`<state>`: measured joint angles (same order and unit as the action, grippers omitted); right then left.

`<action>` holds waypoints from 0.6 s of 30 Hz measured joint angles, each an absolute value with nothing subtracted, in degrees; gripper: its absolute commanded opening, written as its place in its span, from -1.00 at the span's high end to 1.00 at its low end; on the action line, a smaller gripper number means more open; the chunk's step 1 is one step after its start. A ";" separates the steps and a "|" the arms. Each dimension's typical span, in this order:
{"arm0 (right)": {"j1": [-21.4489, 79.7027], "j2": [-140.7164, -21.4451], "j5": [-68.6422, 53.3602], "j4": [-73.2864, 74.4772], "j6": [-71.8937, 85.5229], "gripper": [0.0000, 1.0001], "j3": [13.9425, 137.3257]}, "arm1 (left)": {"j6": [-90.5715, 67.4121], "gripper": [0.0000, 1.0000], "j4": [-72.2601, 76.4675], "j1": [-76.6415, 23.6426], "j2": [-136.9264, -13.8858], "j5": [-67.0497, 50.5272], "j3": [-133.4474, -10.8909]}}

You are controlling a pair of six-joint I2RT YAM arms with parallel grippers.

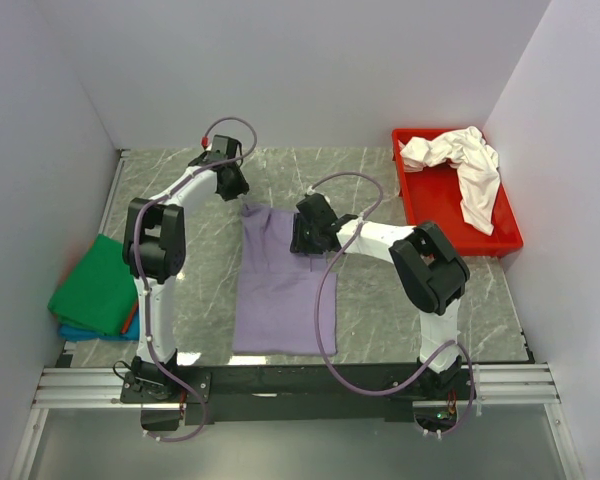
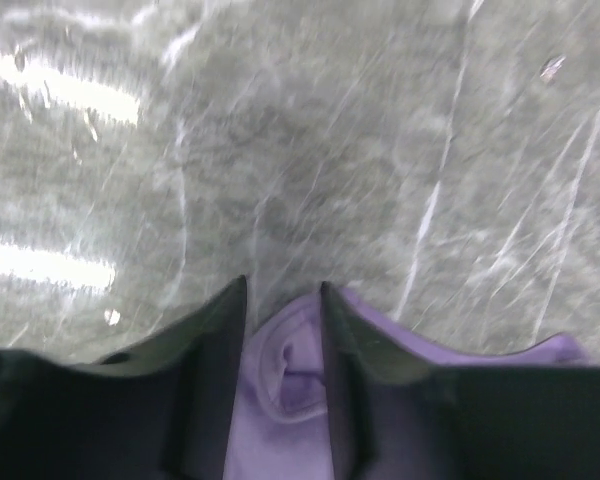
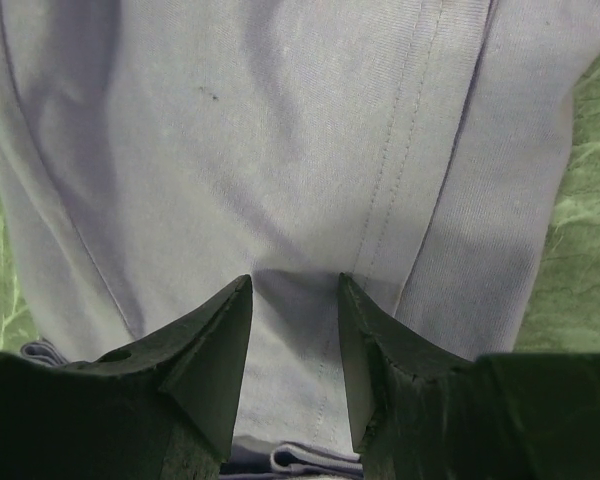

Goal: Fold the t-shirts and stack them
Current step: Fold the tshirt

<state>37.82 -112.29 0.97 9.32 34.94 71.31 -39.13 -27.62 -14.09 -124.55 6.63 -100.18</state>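
Observation:
A lavender t-shirt (image 1: 280, 300) lies lengthwise in a long narrow strip on the marble table. My left gripper (image 1: 242, 197) is at its far left corner. In the left wrist view the left gripper (image 2: 283, 288) has its jaws parted, with a bunched fold of the lavender t-shirt (image 2: 290, 370) lying loose between them. My right gripper (image 1: 305, 236) hovers low over the shirt's far right part. It stands open (image 3: 295, 280), tips just above the flat lavender t-shirt (image 3: 280, 130), gripping nothing. A white t-shirt (image 1: 470, 165) lies crumpled in the tray.
A red plastic tray (image 1: 435, 200) stands at the far right. At the left edge, a green t-shirt (image 1: 95, 285) is stacked on a blue one (image 1: 80, 330), with a red-orange edge (image 1: 130, 318) showing. White walls enclose three sides.

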 measured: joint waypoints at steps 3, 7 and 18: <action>37.60 -112.25 0.51 9.04 34.98 0.05 71.16 | -38.19 -0.15 -25.63 -13.56 -124.55 5.76 -100.18; 37.45 -112.09 0.10 8.80 34.92 0.05 71.00 | -38.17 -0.22 -23.35 -12.95 -124.36 4.34 -99.31; 29.82 -111.35 -0.69 13.89 32.93 0.04 74.26 | -47.55 0.24 -21.74 -13.63 -106.50 4.12 -80.73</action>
